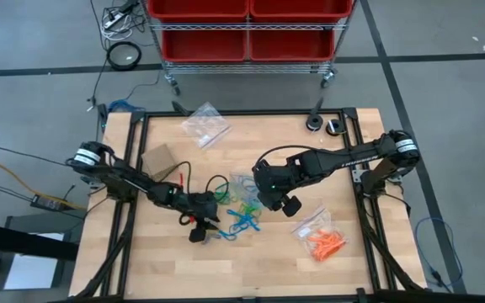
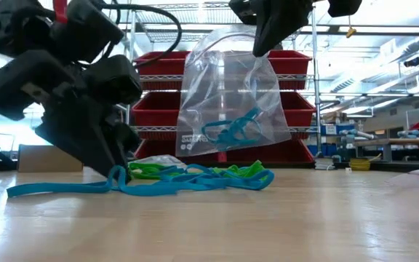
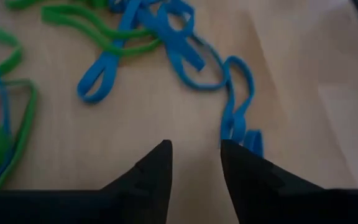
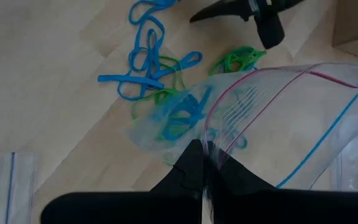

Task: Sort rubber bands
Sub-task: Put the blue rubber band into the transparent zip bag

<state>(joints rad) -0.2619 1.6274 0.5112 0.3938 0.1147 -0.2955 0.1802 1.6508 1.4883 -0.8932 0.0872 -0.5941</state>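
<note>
Because so thin and floppy, best pinched at one loop: bright blue and green rubber bands (image 1: pixel 241 215) heaped mid-table. Left gripper (image 3: pixel 194 163) down beside them, fingers apart, holding nothing. Right gripper (image 4: pixel 205 163) clamped on clear plastic zip bag (image 2: pixel 228 102), lifted above.

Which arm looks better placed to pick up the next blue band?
Left. Its open left gripper sits low beside the loose blue rubber bands, while the right gripper is shut on a clear bag.

left gripper (image 3: pixel 194 155) low, fingers parted, right gripper (image 4: pixel 205 163) raised, pinched closed
</note>
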